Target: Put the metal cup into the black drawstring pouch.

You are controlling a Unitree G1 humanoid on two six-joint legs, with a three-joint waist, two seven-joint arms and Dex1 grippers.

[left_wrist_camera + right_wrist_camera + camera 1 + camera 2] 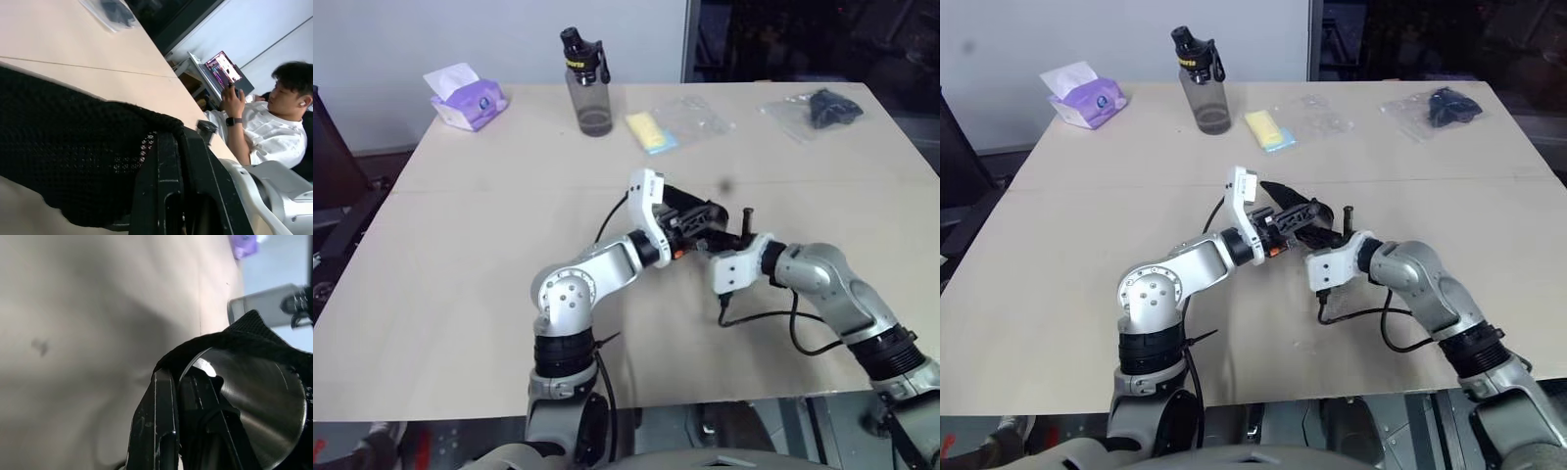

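gripping the pouch [1288, 213] above the table [1087, 255], the left claw [1307, 220] faces the right claw [183, 421], clamped on the cup [259, 406]; loose fabric could snag the rim.

Two silver metal arms, left arm [597, 274] with a round perforated joint and black ribbed collar, white plastic wrist housings, thin black cables looping off the right arm [832, 289], small orange mark, black two-finger left claw [178, 161], right claw [178, 396]

Both arms meet mid-table, left claw [1304, 221] and right claw [1344, 235] clamped closed.
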